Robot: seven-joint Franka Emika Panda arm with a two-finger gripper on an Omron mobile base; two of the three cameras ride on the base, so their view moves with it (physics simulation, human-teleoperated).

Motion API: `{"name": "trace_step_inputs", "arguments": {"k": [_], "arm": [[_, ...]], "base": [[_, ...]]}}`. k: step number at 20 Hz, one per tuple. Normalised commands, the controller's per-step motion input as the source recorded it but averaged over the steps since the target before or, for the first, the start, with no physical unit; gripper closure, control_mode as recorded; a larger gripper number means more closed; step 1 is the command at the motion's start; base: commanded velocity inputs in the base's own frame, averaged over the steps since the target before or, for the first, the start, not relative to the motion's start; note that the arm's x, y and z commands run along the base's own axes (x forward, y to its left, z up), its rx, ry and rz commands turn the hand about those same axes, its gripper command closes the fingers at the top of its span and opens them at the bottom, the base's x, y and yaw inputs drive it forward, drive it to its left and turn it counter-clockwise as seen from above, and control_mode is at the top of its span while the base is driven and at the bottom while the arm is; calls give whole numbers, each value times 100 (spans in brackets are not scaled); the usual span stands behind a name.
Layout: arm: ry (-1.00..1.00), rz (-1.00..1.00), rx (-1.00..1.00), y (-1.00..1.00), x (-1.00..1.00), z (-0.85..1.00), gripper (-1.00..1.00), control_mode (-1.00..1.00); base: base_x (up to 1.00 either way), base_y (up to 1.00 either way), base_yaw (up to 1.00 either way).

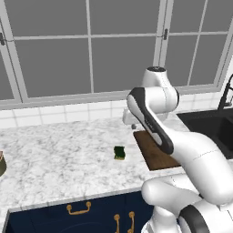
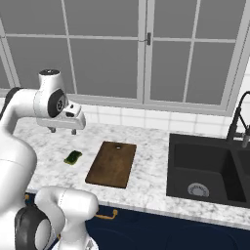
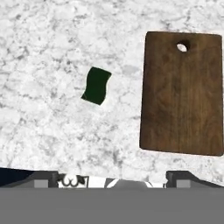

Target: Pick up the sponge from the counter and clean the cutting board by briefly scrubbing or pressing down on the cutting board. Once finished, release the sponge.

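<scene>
The sponge (image 1: 119, 153) (image 2: 73, 157) (image 3: 96, 85), a small dark green block with a yellow edge, lies flat on the marbled counter (image 1: 54, 150) (image 2: 151, 141). Just to its right lies the dark brown cutting board (image 2: 112, 164) (image 3: 181, 94) (image 1: 152, 154), its hole at the far short edge; the arm hides part of it in the left base view. My gripper (image 2: 63, 131) (image 3: 113, 178) hangs open well above the counter, above and slightly behind the sponge, pointing straight down. Nothing is between its fingertips (image 3: 43, 177).
A black sink (image 2: 205, 171) (image 1: 214, 127) with a dark faucet (image 2: 239, 119) sits to the right of the board. A window wall with a white tiled ledge runs behind the counter. Navy cabinets with gold handles (image 1: 79, 209) front it. A round object (image 1: 2, 164) sits at the far left.
</scene>
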Motion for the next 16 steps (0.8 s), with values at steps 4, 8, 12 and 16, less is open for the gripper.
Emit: {"name": "trace_step_inputs", "arguments": {"k": [4, 8, 12, 16], "arm": [[15, -3, -6, 35, 13, -51, -100, -100], [19, 0, 0, 26, 38, -66, -100, -100], [25, 0, -6, 28, 49, -47, -100, -100], [28, 0, -7, 17, 51, -32, -100, -100]], "base": [[0, 0, 0], [0, 0, 0], [0, 0, 0], [0, 0, 0]]}}
